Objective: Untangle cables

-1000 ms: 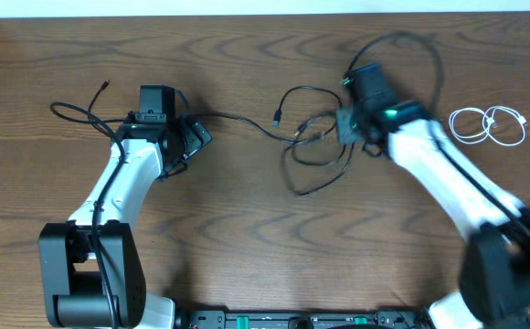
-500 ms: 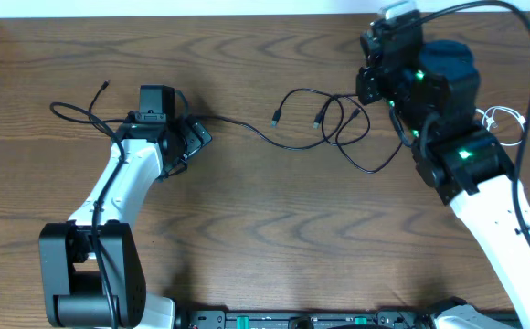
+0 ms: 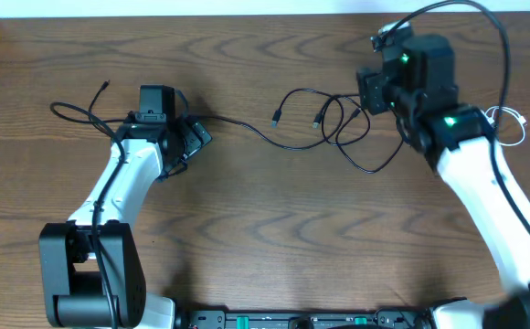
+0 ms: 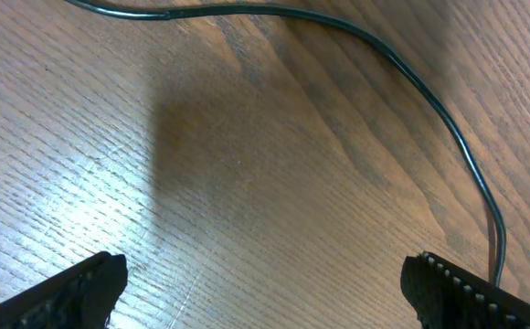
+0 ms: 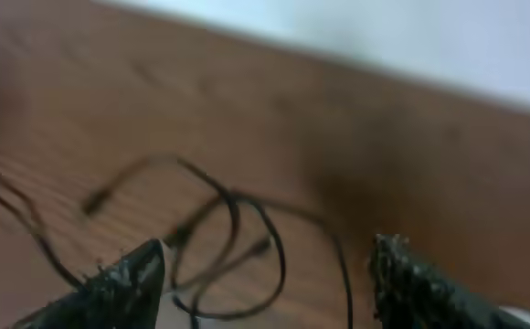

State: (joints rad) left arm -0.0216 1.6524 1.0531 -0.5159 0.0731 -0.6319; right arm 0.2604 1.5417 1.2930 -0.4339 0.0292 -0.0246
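Surface (image 3: 247, 228): brown wood grain, fills overhead view. White wall strip (image 3: 155, 7) along far edge. Wide bare stretch between both sets of jaws and toward near edge.
Left jaws: spread wide, nothing between, bare wood beneath. Long black cable (image 4: 411, 82) curves just ahead.
Right jaws: apart, gripping nothing, near far edge. Black cable tangle (image 3: 333, 123) just beside, toward left jaws.
White cable (image 3: 518, 122): opposite side, mostly hidden behind right arm (image 3: 484, 183).

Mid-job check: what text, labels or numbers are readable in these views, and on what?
None legible.
Right arm: green lights only, no lettering seen.
Base unit at the near table edge: marks too small to read.
Black cables: no print visible.
Right wrist view: too blurred to read anything.
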